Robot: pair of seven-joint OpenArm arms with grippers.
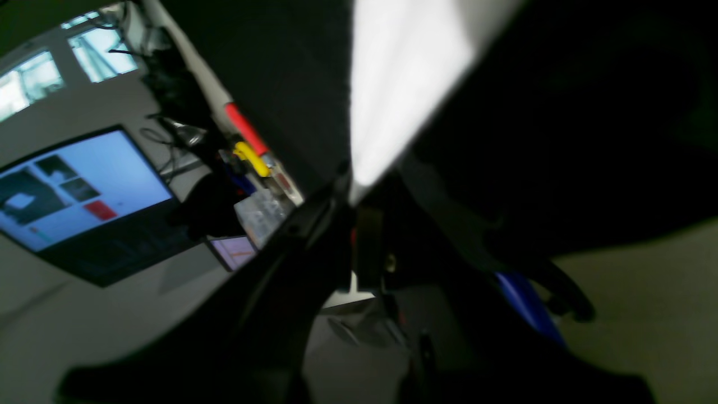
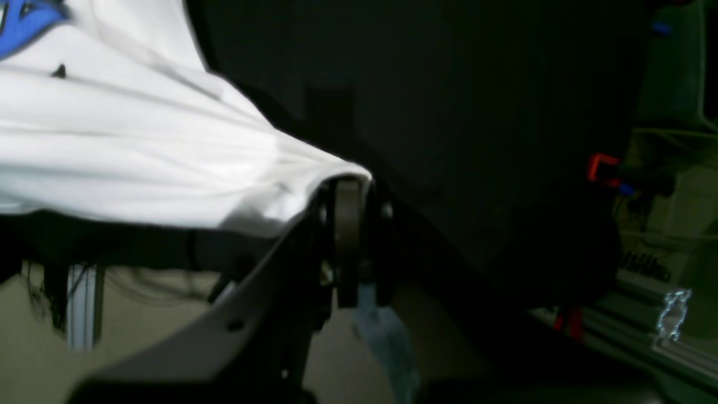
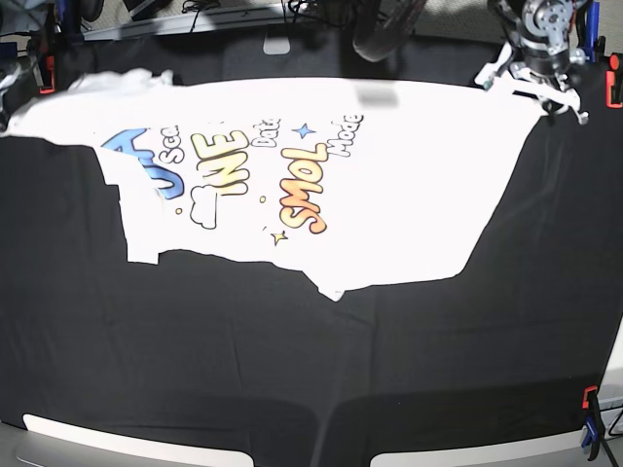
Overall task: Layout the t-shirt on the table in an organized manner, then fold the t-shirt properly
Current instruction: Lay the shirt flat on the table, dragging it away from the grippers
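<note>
1. Stretching: the white cotton t-shirt with colourful bubble lettering [image 3: 321, 165] spans 10 to 2 o'clock on the matte black cloth table [image 3: 292, 370].
2. Right gripper [image 2: 348, 185] pinches a corner; left gripper [image 1: 353, 191] clamps another.
3. Keep tension even, lower flat.

Near half of desk [image 3: 292, 370]: bare black cloth, open passage | far half: t-shirt [image 3: 389, 195] spans nearly full width | edges: red clamps [image 3: 613, 92] at right, blue-red clamp [image 3: 590, 433] near corner.
</note>
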